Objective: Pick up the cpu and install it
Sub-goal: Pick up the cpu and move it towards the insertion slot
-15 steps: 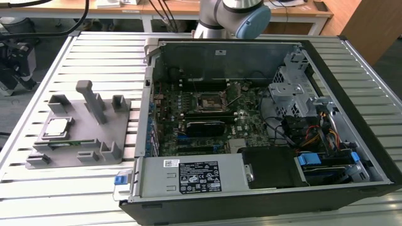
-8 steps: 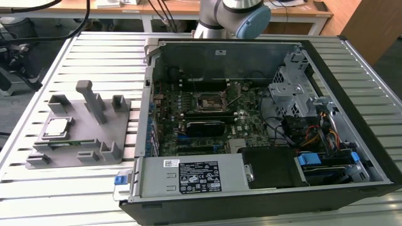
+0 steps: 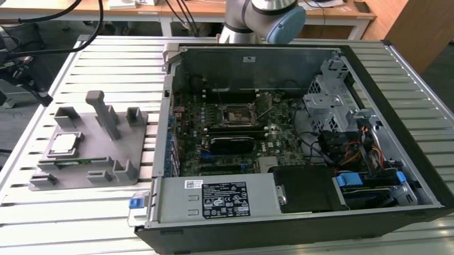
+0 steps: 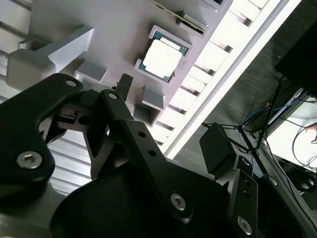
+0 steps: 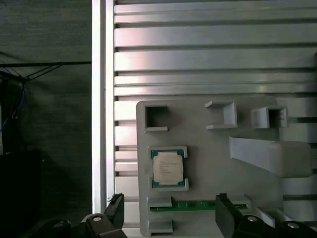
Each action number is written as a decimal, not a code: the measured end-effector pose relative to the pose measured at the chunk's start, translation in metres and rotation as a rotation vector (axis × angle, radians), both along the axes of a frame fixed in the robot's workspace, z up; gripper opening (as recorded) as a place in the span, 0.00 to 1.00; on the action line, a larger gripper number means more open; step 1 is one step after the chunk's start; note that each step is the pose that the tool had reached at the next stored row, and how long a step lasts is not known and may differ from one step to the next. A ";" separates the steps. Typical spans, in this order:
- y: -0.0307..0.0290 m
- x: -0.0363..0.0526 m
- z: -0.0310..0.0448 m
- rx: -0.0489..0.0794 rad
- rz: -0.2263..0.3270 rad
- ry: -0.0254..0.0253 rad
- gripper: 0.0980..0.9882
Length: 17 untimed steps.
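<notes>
The cpu [image 3: 65, 143] is a small square chip with a silver top and a thin green rim. It lies flat in a recess of the grey fixture [image 3: 106, 170], on the table at the exterior view's left. Both wrist views look down on the cpu [image 5: 167, 167] [image 4: 161, 58] from well above. My gripper [image 5: 171, 213] is open, its two black fingers [image 5: 116, 210] spread wide with nothing between them, clear of the chip. The black socket frame [image 3: 236, 114] sits on the motherboard inside the open computer case [image 3: 284, 223].
The fixture carries tall grey posts [image 3: 106, 114] and brackets [image 5: 223, 115] beside the cpu, and a green memory strip [image 5: 193, 204] in a slot. Cables and drive cages [image 3: 333, 101] crowd the case's right side. The slatted metal table's edge [image 5: 101, 124] runs close to the fixture.
</notes>
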State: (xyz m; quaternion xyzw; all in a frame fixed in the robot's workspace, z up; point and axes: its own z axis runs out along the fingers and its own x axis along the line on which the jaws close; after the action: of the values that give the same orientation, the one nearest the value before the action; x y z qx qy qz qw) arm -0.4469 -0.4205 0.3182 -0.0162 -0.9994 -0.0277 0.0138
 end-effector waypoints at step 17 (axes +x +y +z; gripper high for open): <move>-0.0027 0.0004 -0.0128 0.001 0.043 0.0058 0.81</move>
State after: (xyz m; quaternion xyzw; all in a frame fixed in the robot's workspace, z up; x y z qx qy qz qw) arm -0.4465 -0.4231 0.3054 0.0051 -0.9994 -0.0279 0.0173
